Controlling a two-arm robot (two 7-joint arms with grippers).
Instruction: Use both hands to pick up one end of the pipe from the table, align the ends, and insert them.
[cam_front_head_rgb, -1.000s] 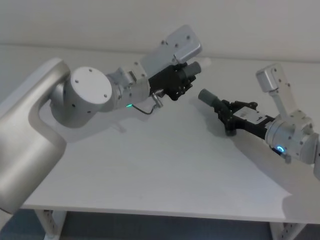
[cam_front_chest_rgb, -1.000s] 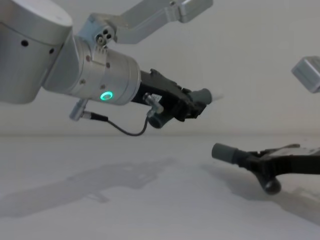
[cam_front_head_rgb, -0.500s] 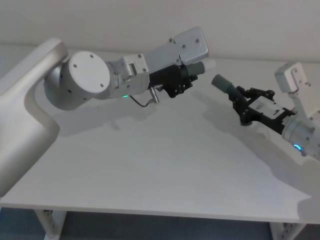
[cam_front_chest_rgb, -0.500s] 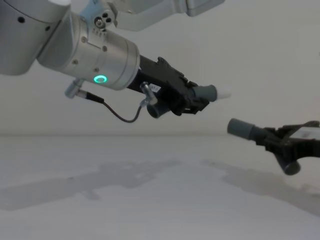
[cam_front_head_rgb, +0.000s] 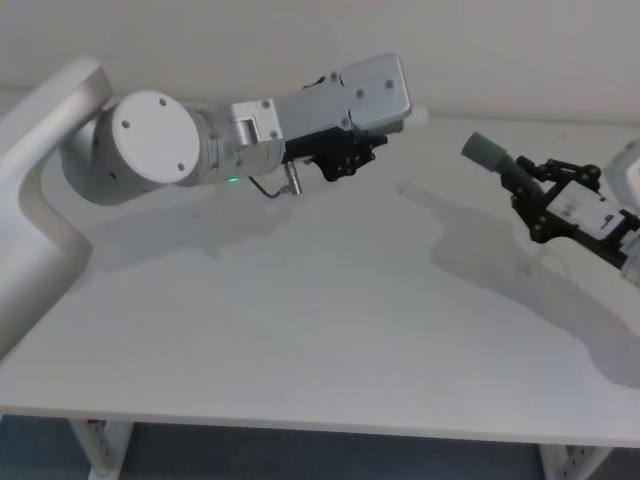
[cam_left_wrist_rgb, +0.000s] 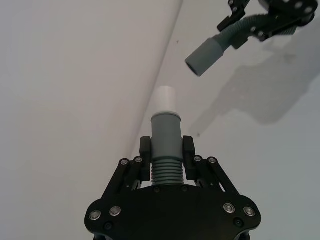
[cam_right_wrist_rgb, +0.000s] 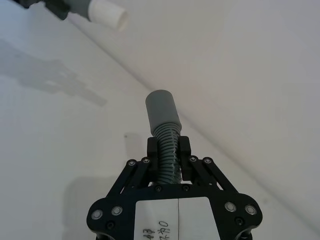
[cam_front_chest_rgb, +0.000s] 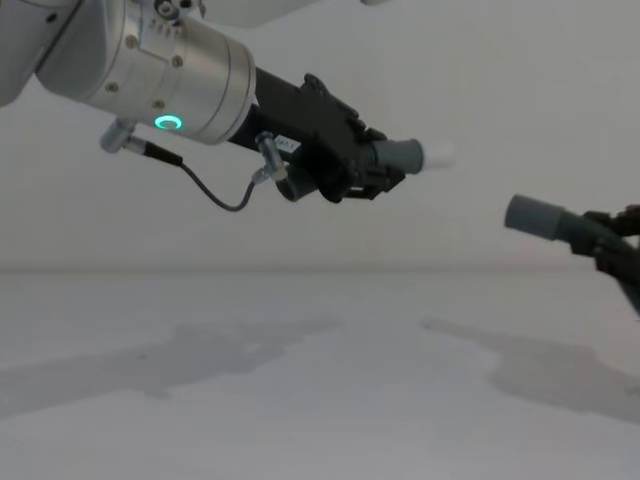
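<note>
My left gripper (cam_front_head_rgb: 365, 150) is shut on the ribbed part of one pipe piece (cam_left_wrist_rgb: 165, 131), held in the air above the white table (cam_front_head_rgb: 300, 330). Its narrow pale tip (cam_front_chest_rgb: 437, 155) points toward the right arm. My right gripper (cam_front_head_rgb: 535, 195) is shut on the ribbed part of the other pipe piece (cam_right_wrist_rgb: 166, 145), also off the table. That piece's wider grey socket (cam_front_chest_rgb: 535, 215) faces the left arm. The socket hangs a little lower than the pale tip, and a clear gap separates the two ends. In the left wrist view the socket (cam_left_wrist_rgb: 205, 55) sits beyond the tip and off to one side.
A pale wall (cam_front_chest_rgb: 500, 60) rises behind the table's far edge. The arms cast soft shadows (cam_front_head_rgb: 480, 260) on the tabletop. The left arm's large silver joint (cam_front_head_rgb: 150, 150) fills the left side above the table.
Both grippers have risen with their pipe pieces. The right gripper has lifted well off the table and swung to the right, and the gap between the two ends has shrunk.
</note>
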